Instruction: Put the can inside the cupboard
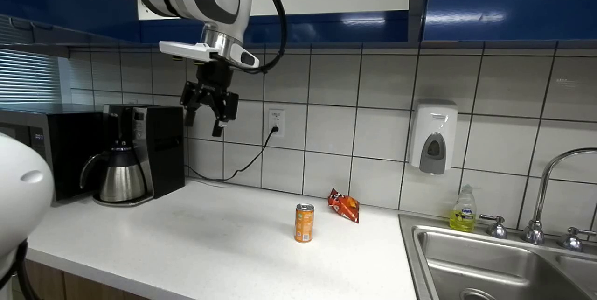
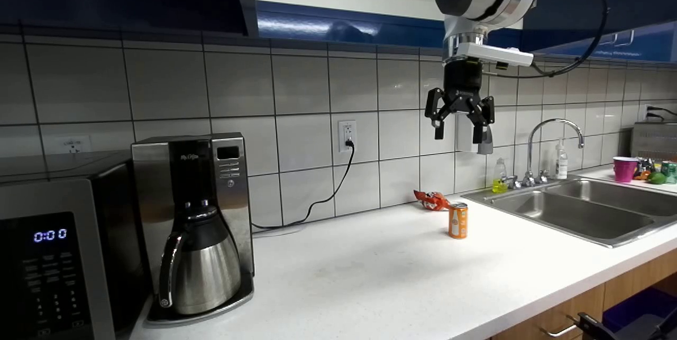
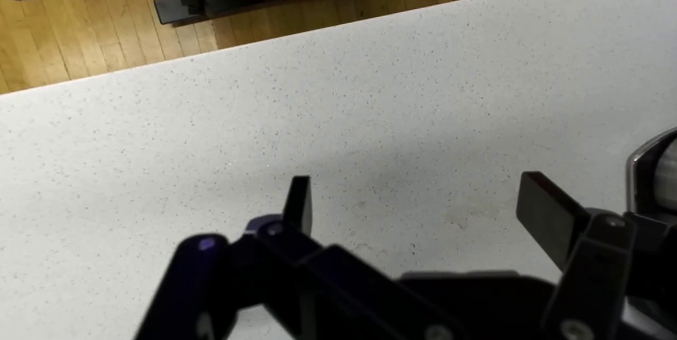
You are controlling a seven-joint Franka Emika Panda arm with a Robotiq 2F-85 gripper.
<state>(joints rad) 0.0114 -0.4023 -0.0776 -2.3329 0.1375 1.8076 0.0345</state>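
The orange can (image 1: pixel 304 223) stands upright on the white counter in both exterior views (image 2: pixel 458 220). The wall cupboard (image 1: pixel 326 27) has glossy dark blue doors; its middle section stands open with a whitish interior, in both exterior views (image 2: pixel 317 21). My gripper (image 1: pixel 203 124) points down, open and empty, high above the counter and just below the cupboard's level, apart from the can; it shows in both exterior views (image 2: pixel 459 132). In the wrist view my gripper (image 3: pixel 418 203) has its fingers wide apart over bare counter. The can is out of the wrist view.
A red snack wrapper (image 1: pixel 344 205) lies behind the can by the tiled wall. A coffee maker (image 2: pixel 195 229) and a microwave (image 2: pixel 58 255) stand at one end. A steel sink (image 1: pixel 475 262), a faucet (image 1: pixel 543 192), a soap bottle (image 1: pixel 463 211) and a wall dispenser (image 1: pixel 433 136) are at the other.
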